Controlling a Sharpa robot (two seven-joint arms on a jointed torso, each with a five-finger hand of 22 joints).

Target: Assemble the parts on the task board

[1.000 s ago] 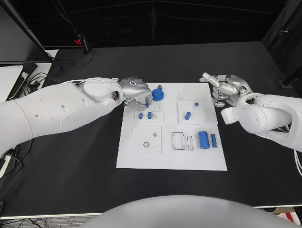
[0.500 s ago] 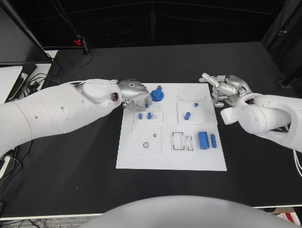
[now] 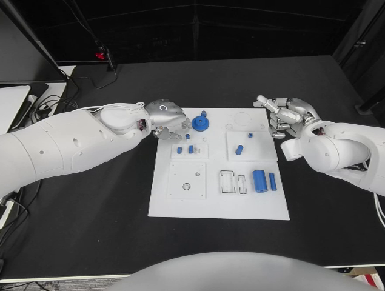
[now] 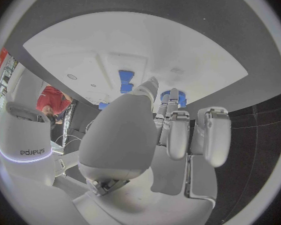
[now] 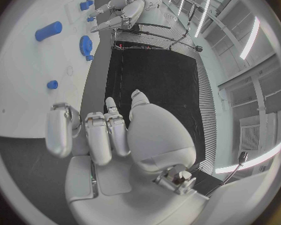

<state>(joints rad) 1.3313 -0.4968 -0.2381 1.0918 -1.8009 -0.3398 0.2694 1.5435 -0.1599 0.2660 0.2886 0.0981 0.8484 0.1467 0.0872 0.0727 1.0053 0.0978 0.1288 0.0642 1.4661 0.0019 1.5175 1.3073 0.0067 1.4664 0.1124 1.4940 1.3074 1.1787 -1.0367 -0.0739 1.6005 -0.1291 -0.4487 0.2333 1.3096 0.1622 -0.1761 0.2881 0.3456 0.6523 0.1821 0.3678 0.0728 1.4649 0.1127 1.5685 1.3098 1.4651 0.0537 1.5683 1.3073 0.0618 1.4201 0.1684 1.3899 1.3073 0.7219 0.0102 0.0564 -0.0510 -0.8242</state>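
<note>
The white task board [image 3: 218, 197] lies in the middle of the table. A blue gear [image 3: 200, 124] stands near its far left corner, and the gear [image 4: 173, 96] shows just past my left fingers. Two small blue pieces [image 3: 185, 148] sit nearer on the left. A blue peg [image 3: 239, 149] and a tiny blue piece [image 3: 250, 134] lie on the right. Two blue cylinders [image 3: 264, 180] lie side by side further forward. My left hand [image 3: 168, 121] hovers at the board's far left corner beside the gear, holding nothing. My right hand [image 3: 284, 115] hangs by the far right corner, fingers apart and empty.
A square plate with a small hole [image 3: 186, 180] and narrow slots [image 3: 233, 181] occupy the board's near half. Black table [image 3: 87, 218] surrounds the board. Cables [image 3: 43, 103] and a white object lie at the far left edge.
My left hand has drawn back slightly from the gear toward the board's corner. The right hand has hardly moved. The parts lie as before.
</note>
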